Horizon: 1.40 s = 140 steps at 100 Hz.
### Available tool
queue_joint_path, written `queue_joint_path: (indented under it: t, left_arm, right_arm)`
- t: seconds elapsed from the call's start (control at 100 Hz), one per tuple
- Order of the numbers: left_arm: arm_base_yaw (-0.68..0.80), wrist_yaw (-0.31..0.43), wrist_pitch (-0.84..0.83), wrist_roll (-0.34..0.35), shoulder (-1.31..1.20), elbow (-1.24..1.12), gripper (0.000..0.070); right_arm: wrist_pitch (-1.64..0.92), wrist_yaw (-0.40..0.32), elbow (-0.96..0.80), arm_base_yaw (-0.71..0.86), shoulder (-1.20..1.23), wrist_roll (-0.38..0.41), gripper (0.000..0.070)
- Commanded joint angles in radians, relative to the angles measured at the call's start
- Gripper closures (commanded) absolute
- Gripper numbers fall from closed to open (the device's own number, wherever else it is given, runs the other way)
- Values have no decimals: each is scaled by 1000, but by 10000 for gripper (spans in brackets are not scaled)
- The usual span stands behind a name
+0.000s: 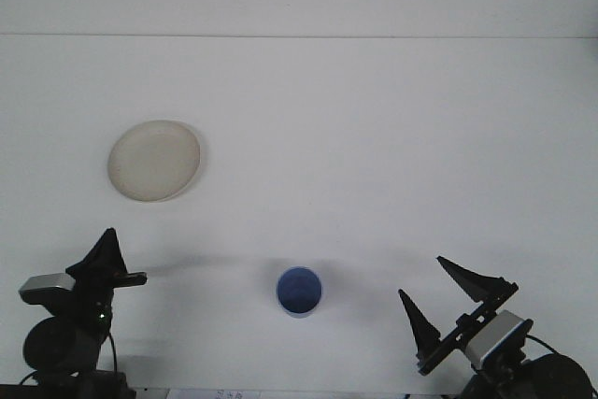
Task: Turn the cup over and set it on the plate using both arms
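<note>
A blue cup (pixel 299 292) stands upright with its mouth up near the front edge of the white table, in the middle. A cream plate (pixel 154 160) lies flat at the far left, well away from the cup. My right gripper (pixel 420 276) is open at the lower right, a hand's width right of the cup, with nothing between its two dark fingers. My left gripper (pixel 110 259) sits at the lower left, below the plate and left of the cup, and touches neither.
The white table (pixel 374 137) runs back to a pale wall. Both arm bases crowd the bottom corners.
</note>
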Motion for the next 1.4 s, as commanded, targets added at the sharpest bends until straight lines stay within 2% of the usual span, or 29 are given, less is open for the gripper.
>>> queue_joint_path:
  t: [0.0, 0.03, 0.1, 0.14, 0.16, 0.2, 0.3, 0.4, 0.58, 0.64, 0.86, 1.06, 1.21, 1.39]
  left_arm:
    - [-2, 60, -81, 0, 89, 135, 658]
    - [-2, 98, -114, 13, 124, 181, 613]
    - [-2, 233, -209, 64, 238, 314, 369]
    - [-4, 295, -258, 84, 298, 378, 256]
    - [-6, 325, -284, 93, 330, 410, 221]
    - [-13, 372, -332, 101, 388, 466, 194]
    - [-52, 468, -439, 102, 527, 587, 195]
    - [-130, 534, -528, 117, 657, 683, 195]
    - [-352, 539, -640, 149, 860, 802, 195]
    - [-416, 526, -646, 158, 916, 824, 195]
    - [-623, 409, -637, 174, 1116, 854, 195]
    - [-704, 390, -620, 200, 1244, 854, 195]
    - [-737, 325, -591, 202, 1316, 854, 195]
    - [-762, 321, -573, 222, 1380, 854, 202]
  right_arm:
    - [11, 2, 7, 8, 5, 13, 153]
    - [11, 2, 7, 8, 5, 13, 153]
    - [11, 2, 7, 8, 5, 13, 153]
    - [12, 2, 7, 8, 5, 13, 153]
    - [12, 2, 7, 8, 5, 13, 153]
    - [12, 2, 7, 8, 5, 13, 153]
    - [17, 3, 7, 8, 5, 12, 153]
    - [19, 9, 7, 8, 5, 10, 153]
    - [18, 8, 7, 8, 5, 9, 153]
    - [19, 8, 7, 8, 5, 9, 153]
    - [19, 8, 7, 8, 5, 10, 153]
    - [19, 8, 7, 8, 5, 10, 153]
    - [19, 8, 7, 8, 5, 10, 153]
    - [21, 8, 7, 8, 5, 10, 153]
